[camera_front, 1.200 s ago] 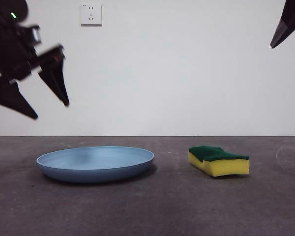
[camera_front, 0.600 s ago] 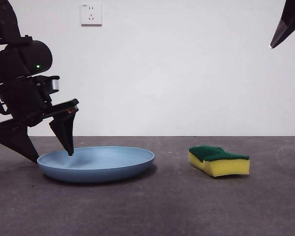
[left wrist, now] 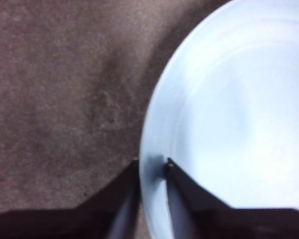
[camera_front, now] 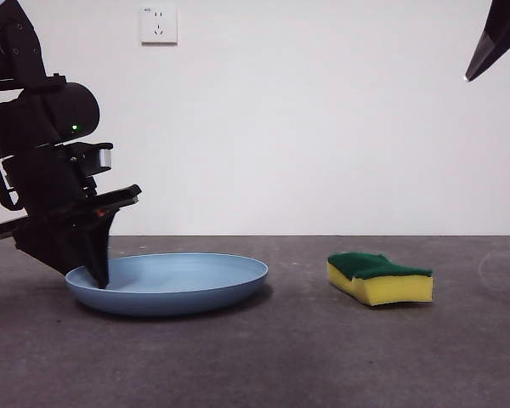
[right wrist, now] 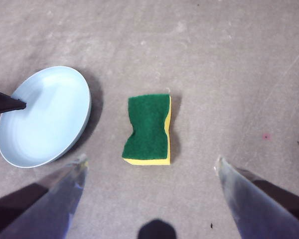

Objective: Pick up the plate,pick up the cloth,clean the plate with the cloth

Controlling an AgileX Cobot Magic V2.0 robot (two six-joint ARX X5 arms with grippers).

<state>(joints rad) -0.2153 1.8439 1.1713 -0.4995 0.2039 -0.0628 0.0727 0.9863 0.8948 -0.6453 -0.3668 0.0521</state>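
Note:
The light-blue plate (camera_front: 178, 280) rests on the grey table at the left. My left gripper (camera_front: 98, 276) has come down on its left rim and is shut on it. In the left wrist view the two jaws pinch the rim of the plate (left wrist: 229, 109), one inside and one outside, at the left gripper (left wrist: 151, 160). The cloth, a yellow sponge with a green top (camera_front: 380, 276), lies flat to the right of the plate, untouched. My right gripper (right wrist: 151, 160) hangs open high above the cloth (right wrist: 148, 128), and the plate (right wrist: 40, 119) shows beside it.
A white wall with an outlet (camera_front: 158, 25) stands behind the table. The right arm shows only as a black tip (camera_front: 484, 51) at the top right corner. Bare table (camera_front: 297, 357) lies in front of the plate and the cloth.
The left arm dropped from above the table's left side to the plate's rim, and its jaws closed from wide apart onto that rim. Plate, cloth and right arm stayed still.

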